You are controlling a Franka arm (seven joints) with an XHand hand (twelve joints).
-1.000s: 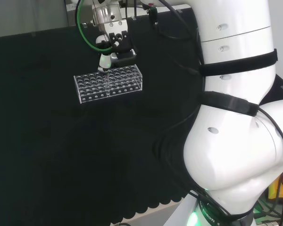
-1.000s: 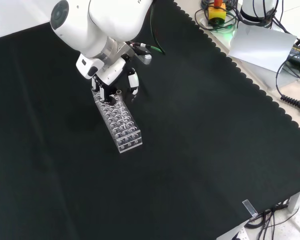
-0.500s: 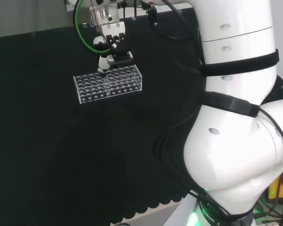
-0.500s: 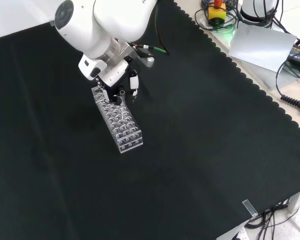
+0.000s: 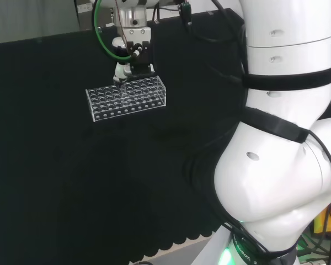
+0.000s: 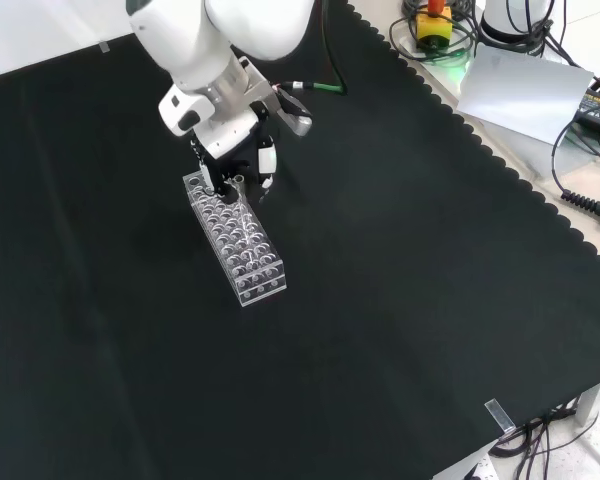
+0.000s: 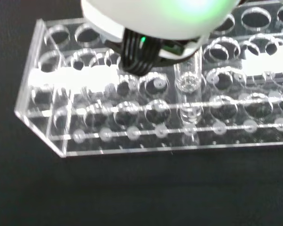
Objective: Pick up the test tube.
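One clear rack (image 6: 235, 237) on black tabletop (image 6: 400, 300), directly under robot hand (image 6: 236, 160). Test tube (image 7: 187, 101) upright in rack hole, rim just below hand. Hand's fingers point down around tube top; cannot tell if they pinch it.

Risks, as judgement: tube catching hole edge on lift, dragging light rack along; slick glass slipping out; tilt jamming tube.

Wrist view shows tube seated in hole; front view shows tube rim beside fingers; head view shows hand above rack's far edge.

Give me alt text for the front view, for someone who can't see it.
A white robot arm's hand reaches down over the far end of a clear test tube rack on black cloth, at a test tube standing upright in it.
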